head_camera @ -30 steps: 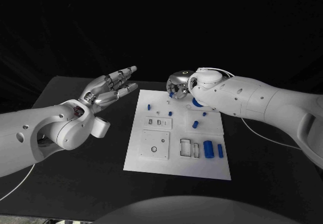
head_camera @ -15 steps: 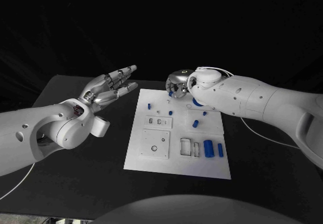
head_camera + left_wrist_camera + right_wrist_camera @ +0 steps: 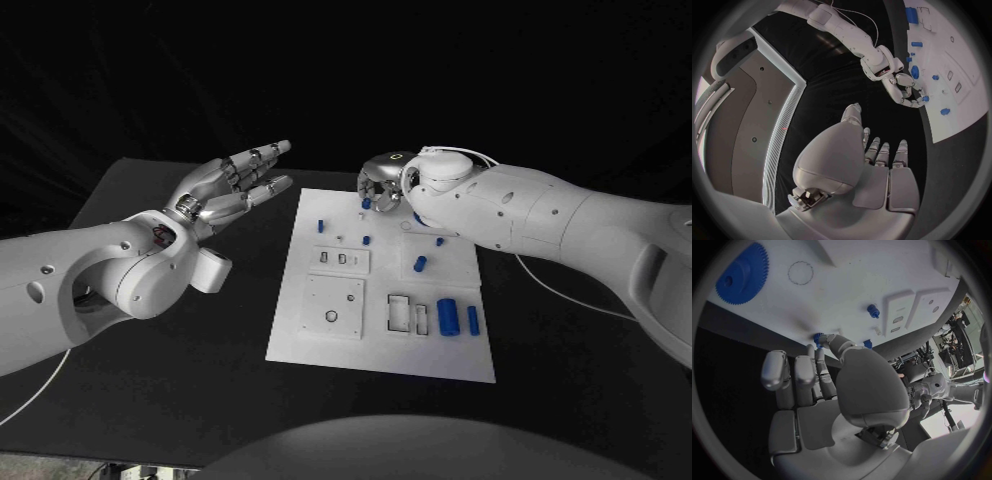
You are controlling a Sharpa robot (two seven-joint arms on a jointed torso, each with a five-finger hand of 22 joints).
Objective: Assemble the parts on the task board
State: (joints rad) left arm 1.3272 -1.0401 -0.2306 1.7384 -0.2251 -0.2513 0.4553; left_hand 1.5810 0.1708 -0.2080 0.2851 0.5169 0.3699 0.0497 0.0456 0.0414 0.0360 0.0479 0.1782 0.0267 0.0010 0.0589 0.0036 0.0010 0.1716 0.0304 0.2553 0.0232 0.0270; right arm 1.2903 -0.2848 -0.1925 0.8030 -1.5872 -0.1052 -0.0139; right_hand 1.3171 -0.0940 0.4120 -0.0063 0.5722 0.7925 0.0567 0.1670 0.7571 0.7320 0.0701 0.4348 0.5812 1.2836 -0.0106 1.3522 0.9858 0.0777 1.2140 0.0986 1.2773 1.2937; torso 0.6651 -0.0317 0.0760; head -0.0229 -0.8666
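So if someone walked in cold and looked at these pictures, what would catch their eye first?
Probably the white task board in the middle of the black table, dotted with small blue parts. Next, the right hand at the board's far edge, fingers curled down by a blue part there. The left hand hangs open above the table, left of the board, holding nothing.

Blue gear (image 3: pixel 421 218) half behind right arm (image 3: pixel 548 225)

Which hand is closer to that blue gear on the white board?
The right hand. It hangs over the board's far edge, close beside the blue gear. The left hand is off the task board, above the black table, fingers spread.
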